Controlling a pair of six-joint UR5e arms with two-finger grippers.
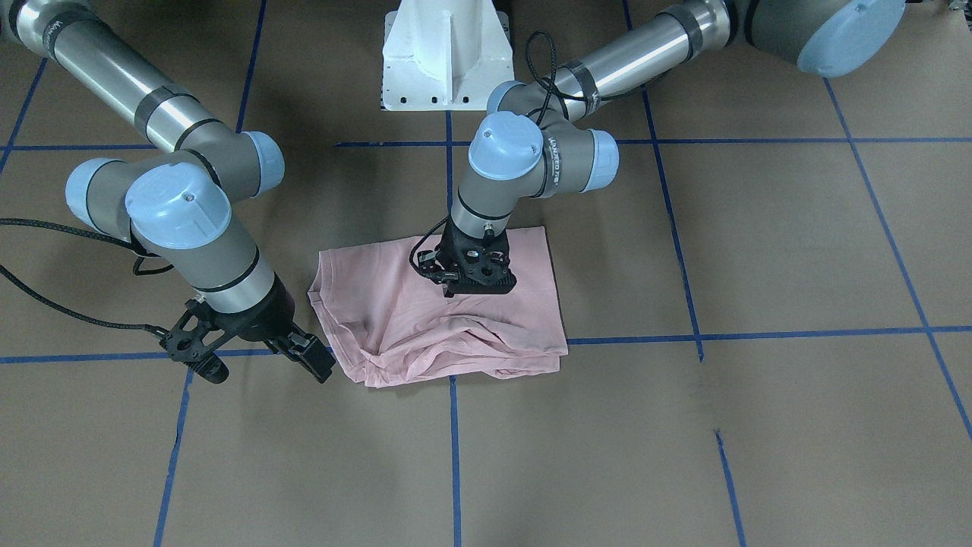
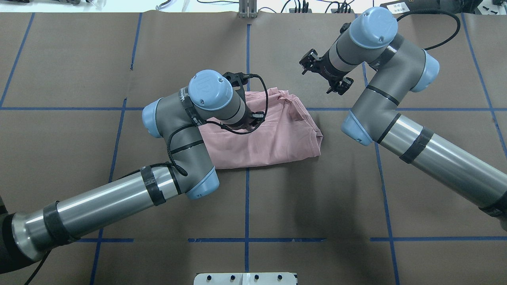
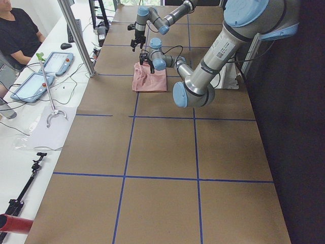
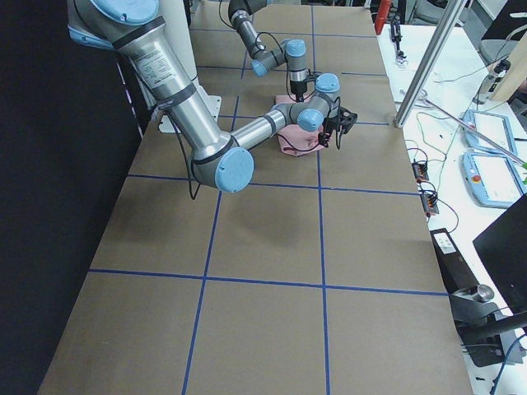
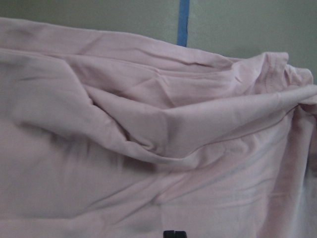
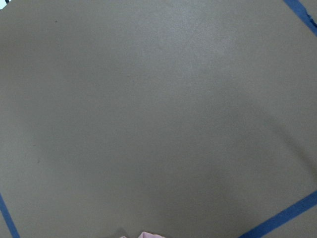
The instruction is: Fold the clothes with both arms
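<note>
The pale pink T-shirt (image 1: 425, 327) lies folded on the brown table with its plain side up, and its layers are bunched along the edge away from the robot. It also shows in the overhead view (image 2: 285, 134) and fills the left wrist view (image 5: 148, 124). My left gripper (image 1: 480, 289) points straight down on the shirt's middle, shut, with its tips in the cloth. My right gripper (image 1: 262, 371) is open and empty, low over the table just beside the shirt's edge on my right. It also shows in the overhead view (image 2: 319, 79).
The white pedestal base (image 1: 446, 53) stands at the robot's side of the table. Blue tape lines (image 1: 456, 456) cross the brown surface. A seated operator (image 3: 18, 30), tablets (image 3: 30, 86) and a metal post (image 3: 76, 35) are along the far side.
</note>
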